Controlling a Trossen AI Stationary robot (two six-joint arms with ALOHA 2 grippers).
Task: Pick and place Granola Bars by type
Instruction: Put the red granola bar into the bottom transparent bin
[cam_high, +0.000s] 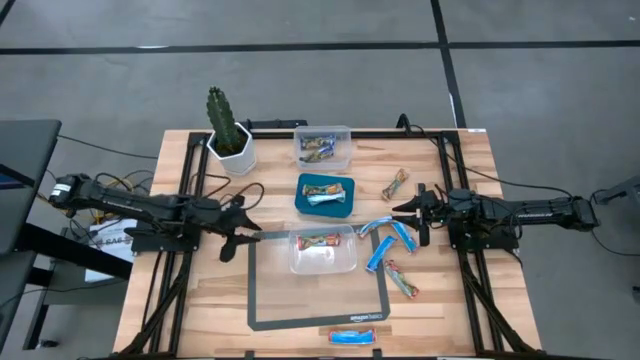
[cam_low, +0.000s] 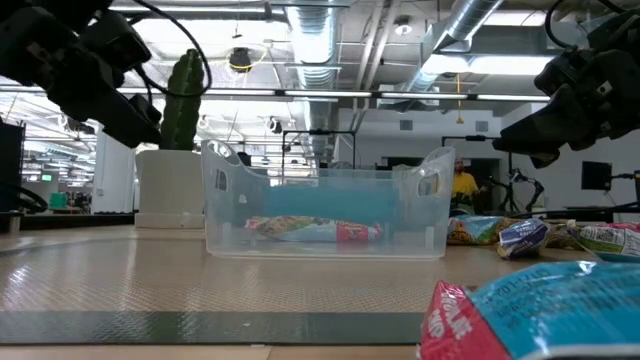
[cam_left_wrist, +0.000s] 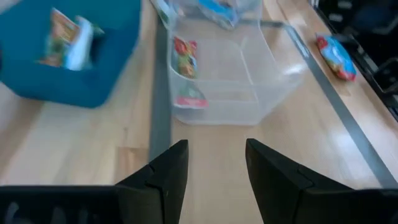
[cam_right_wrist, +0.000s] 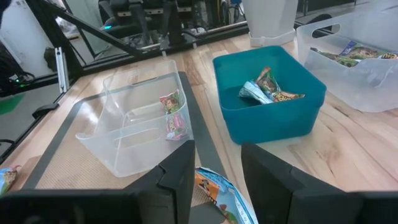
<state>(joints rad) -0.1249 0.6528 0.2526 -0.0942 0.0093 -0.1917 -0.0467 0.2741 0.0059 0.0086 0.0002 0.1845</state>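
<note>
Desk (cam_high: 200, 290): wooden, carrying a dark-bordered mat (cam_high: 262, 300).

Left gripper (cam_high: 243, 228): hovering just left of the clear bin (cam_high: 322, 249), fingers (cam_left_wrist: 168, 174) standing apart, holding nothing.

Right gripper (cam_high: 412, 208): hanging above the loose bars, fingers (cam_right_wrist: 180, 174) apart, empty.

Granola Bars: one tan bar (cam_high: 318, 240) lying in the clear bin; several sitting in the teal bin (cam_high: 326, 195) and the rear clear bin (cam_high: 323, 147); blue bars (cam_high: 390, 240) and tan ones (cam_high: 403, 277) lying loose right of the mat; one blue bar (cam_high: 353, 336) resting at the desk's front edge.

Potted cactus (cam_high: 228, 130): standing at the rear left.
</note>
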